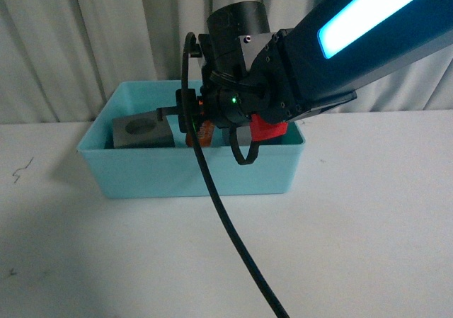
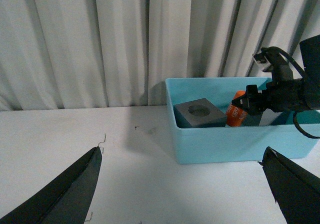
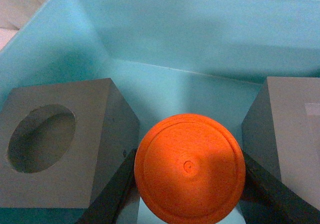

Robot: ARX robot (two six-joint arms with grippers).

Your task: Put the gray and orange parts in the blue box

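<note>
My right gripper (image 3: 190,184) is shut on the orange cylinder (image 3: 190,168) and holds it inside the blue box (image 3: 165,29), between the two gray cubes. The cube with the round recess (image 3: 50,139) sits on one side, the second gray cube (image 3: 295,134) on the other. In the front view the right gripper (image 1: 205,130) reaches down into the box (image 1: 191,173), the cylinder (image 1: 205,135) peeking out beside the round-recess cube (image 1: 141,130). My left gripper (image 2: 182,184) is open and empty over the table, short of the box (image 2: 225,141).
White curtains (image 1: 106,35) hang behind the box. The right arm's black cable (image 1: 226,219) trails across the white table (image 1: 354,247) toward the front. Small dark marks (image 1: 21,169) lie on the table at the left.
</note>
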